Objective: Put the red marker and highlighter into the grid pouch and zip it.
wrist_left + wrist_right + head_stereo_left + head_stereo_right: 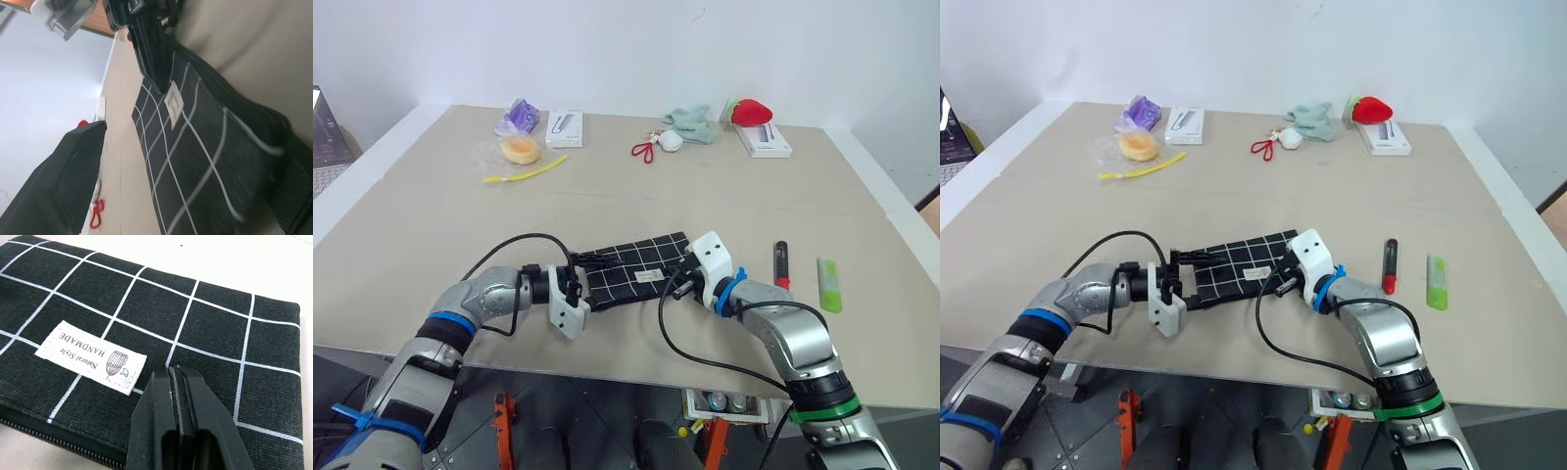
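The grid pouch [636, 267] lies flat on the bench [636, 196] at the lower centre of the head view, tilted so its right end sits a little higher in the frame, its white label [91, 357] facing up near the zipper edge. The left claw [576, 285] sits at the pouch's left end with its fingers spread wide apart; in its wrist view one black finger [58, 181] stands clear of the fabric, and whether the other touches it cannot be told. The right claw [175, 377] is pressed fully closed, its tips resting over the pouch's cloth just beside the label, at the pouch's right end in the head view. To the right of the pouch, apart from it, the red marker [781, 265] lies on the bench, and further right the highlighter [828, 284] lies nearly parallel to it. Along the upper part of the frame sit a red looped keychain [644, 150], a yellow strip [524, 173] and a red strawberry-shaped toy [751, 112].
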